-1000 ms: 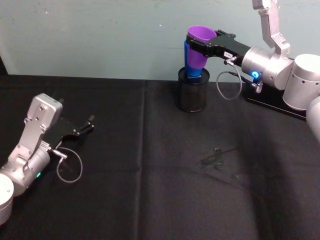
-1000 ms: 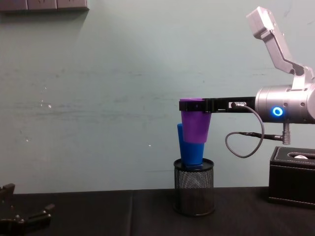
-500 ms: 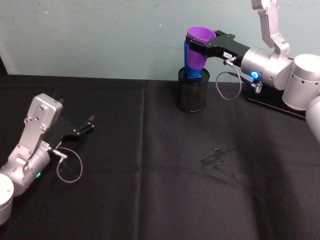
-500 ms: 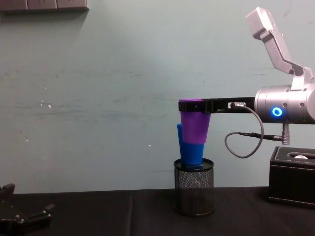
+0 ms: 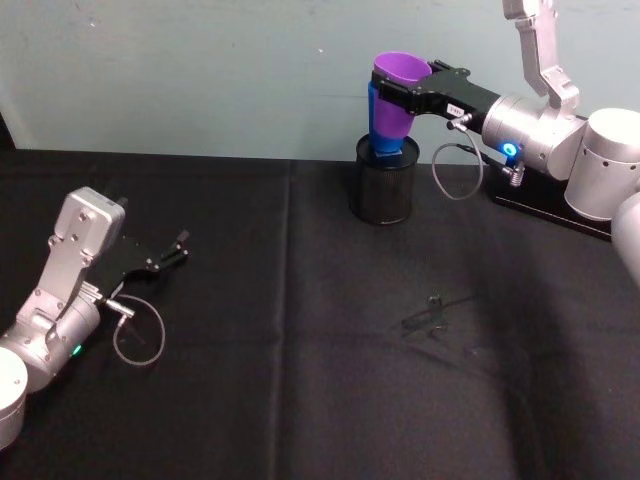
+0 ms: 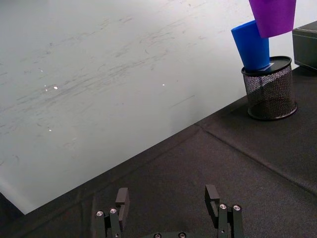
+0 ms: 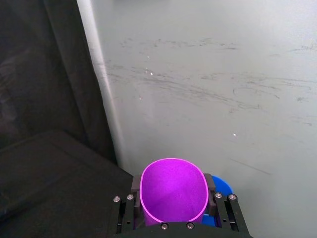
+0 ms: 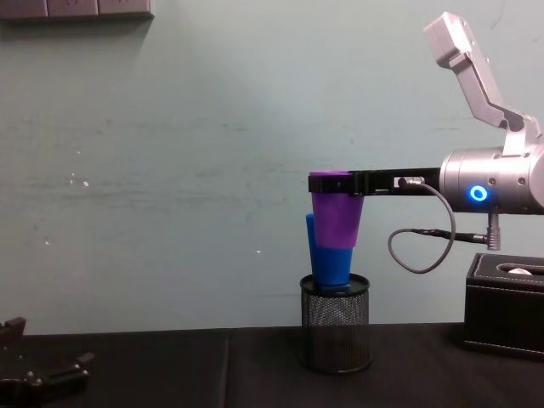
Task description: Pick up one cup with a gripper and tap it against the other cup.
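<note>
The purple cup (image 5: 398,88) hangs upright in the air, with my right gripper (image 5: 410,85) shut on it just under its rim (image 7: 173,191). The blue cup (image 8: 327,263) stands upright on an upturned black mesh pen holder (image 8: 335,336) at the back of the table. The purple cup (image 8: 336,217) sits close against the blue cup's upper side (image 6: 251,44); I cannot tell whether they touch. My left gripper (image 5: 170,255) rests low at the table's left, open, with nothing between its fingers (image 6: 213,196).
A black box (image 8: 506,306) stands to the right of the pen holder, under my right arm. The wall runs just behind the cups. Black cloth (image 5: 300,350) covers the table between the two arms.
</note>
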